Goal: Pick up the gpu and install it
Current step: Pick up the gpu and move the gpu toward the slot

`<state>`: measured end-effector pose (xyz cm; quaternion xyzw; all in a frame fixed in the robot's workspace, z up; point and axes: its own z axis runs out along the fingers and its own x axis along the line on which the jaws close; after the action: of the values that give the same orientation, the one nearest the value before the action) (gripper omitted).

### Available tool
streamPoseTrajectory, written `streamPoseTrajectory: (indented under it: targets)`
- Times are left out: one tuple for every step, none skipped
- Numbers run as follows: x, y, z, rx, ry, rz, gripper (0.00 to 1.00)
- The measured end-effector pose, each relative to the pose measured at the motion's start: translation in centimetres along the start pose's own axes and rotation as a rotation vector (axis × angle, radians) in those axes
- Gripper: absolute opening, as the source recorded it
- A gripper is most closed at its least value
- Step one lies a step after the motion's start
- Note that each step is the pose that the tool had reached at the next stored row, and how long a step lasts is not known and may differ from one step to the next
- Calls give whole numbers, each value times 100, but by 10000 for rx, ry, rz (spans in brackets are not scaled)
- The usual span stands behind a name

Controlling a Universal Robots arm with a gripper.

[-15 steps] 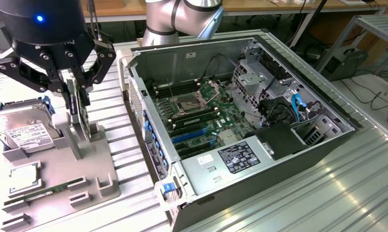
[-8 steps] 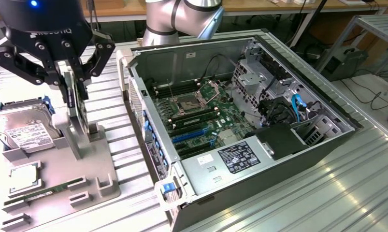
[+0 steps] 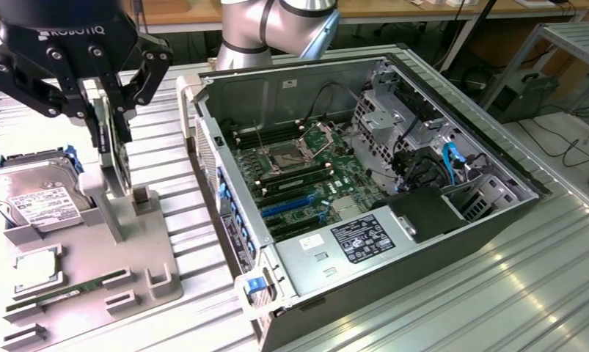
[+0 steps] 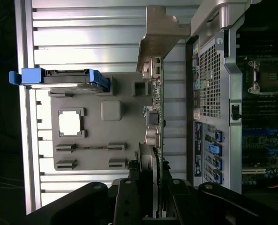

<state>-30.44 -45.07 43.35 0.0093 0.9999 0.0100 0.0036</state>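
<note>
The gripper (image 3: pixel 110 111) is hanging straight down over the grey parts tray (image 3: pixel 79 253) and is clamping the gpu (image 3: pixel 113 158) between its two fingers, one against each flat face. The card is standing upright at the tray's slotted posts. That posture is giving the fingers both faces to pinch from above, where a card lying flat would be offering only one.

In the wrist view the gpu (image 4: pixel 156 108) is showing as a thin edge-on line running away from the gripper (image 4: pixel 156 176). Its pale metal bracket (image 4: pixel 160 33) is sitting at the end farthest from the fingers, so the grip is probably leaving the bracket free.

The open computer case (image 3: pixel 411 293) is lying on its side on the ribbed desk (image 3: pixel 539 271) just beside the tray. Its motherboard (image 3: pixel 304 172) is facing up, with the blue slots (image 3: pixel 286 207) reachable from above. The hard drive (image 3: pixel 30 194) and the memory stick (image 3: pixel 74 287) are resting in their own seats in the tray.

Whether the card's lower edge is sitting in its holder or hanging just clear of it is hard to tell, since the posts are overlapping it in the exterior view. Its connector edge is not making itself out in either view. The gripper's dark body is covering part of the card in the wrist view, and the arm is being cut off at the exterior view's upper edge
</note>
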Motion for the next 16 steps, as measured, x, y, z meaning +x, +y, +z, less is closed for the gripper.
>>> streamPoseTrajectory:
  targets:
    - [0,0,-13,0,0,-3,27]
    - [0,0,-18,-1,-1,-5,27]
    - [-1,0,-18,-9,-1,-6,27]
    - [-1,0,-18,-8,-1,-6,27]
    - [-1,0,-19,-8,0,-5,27]
    - [-1,0,-19,-7,1,-5,27]
    - [-1,0,-20,-6,1,-5,27]
    - [-1,0,-20,-6,1,-5,27]
    - [-1,0,-20,-6,2,-5,27]
    - [-1,0,-20,-6,1,-5,27]
    - [-2,0,-20,-6,2,-5,27]
    - [-5,0,-20,-6,1,-5,27]
    - [-6,0,-19,-7,1,-5,27]
    - [-9,0,-20,-6,1,-6,27]
    - [-21,1,-20,-6,2,-7,27]
    - [-34,1,-20,-6,2,-6,27]
